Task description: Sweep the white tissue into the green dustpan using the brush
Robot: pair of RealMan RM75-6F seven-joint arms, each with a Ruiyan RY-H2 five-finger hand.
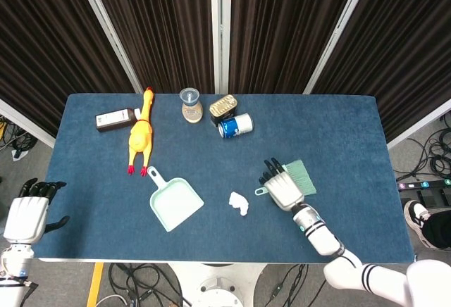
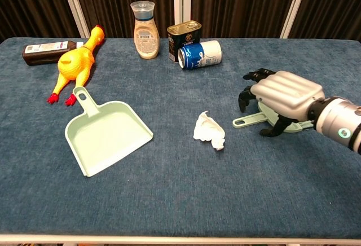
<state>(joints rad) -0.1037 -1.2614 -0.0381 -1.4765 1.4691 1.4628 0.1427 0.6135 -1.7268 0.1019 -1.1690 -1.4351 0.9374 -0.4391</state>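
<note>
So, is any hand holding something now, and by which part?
Nothing is clearly held. The right hand is over the green plastic brush, not visibly gripping it; the left hand holds nothing.

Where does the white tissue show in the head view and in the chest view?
Head view: the white tissue lies low and just right of centre, between the green dustpan and the right hand.
Chest view: the tissue sits near the middle, slightly right of centre, again between the dustpan and the right hand.
Shared landmark: the dustpan, left of the tissue in both.
</note>
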